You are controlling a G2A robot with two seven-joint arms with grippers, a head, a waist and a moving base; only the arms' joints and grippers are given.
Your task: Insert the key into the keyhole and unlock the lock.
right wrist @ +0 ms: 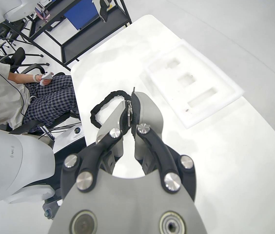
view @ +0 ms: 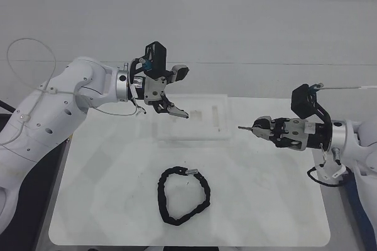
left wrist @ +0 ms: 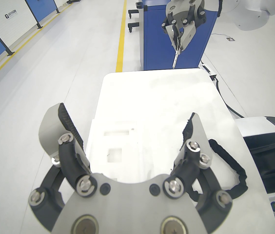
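Top view has the key point(view: 244, 128) pinched in my right tool point(view: 257, 125). That tool is closed on the key's head, so only a thin metal shaft sticks out. Its tip is aimed at the tray point(view: 201, 133) and sits just beside the tray's right end, held off the counter point(view: 270, 201).

The lock point(view: 183, 196) lies flat on the counter on my side of the tray, apart from it. It is a chain in a black fabric sleeve, wrinkled and matte, curled into a rough ring. Its silver end piece point(view: 191, 170) sits at the part of the ring nearest the tray.

The tray is white foam, rectangular, with a raised rim and three squared recesses point(right wrist: 185, 80) cut in a row. My left tool point(view: 178, 93) hangs above the tray's left end, jaws spread wide and empty. Its fingers are pale metal plates faced with ribbed black pads point(left wrist: 70, 125).

The counter is smooth, glossy white with rounded corners. Beyond the tray's right end, past the counter's edge, a blue cabinet point(left wrist: 152, 40) stands behind my right arm in the left wrist view.
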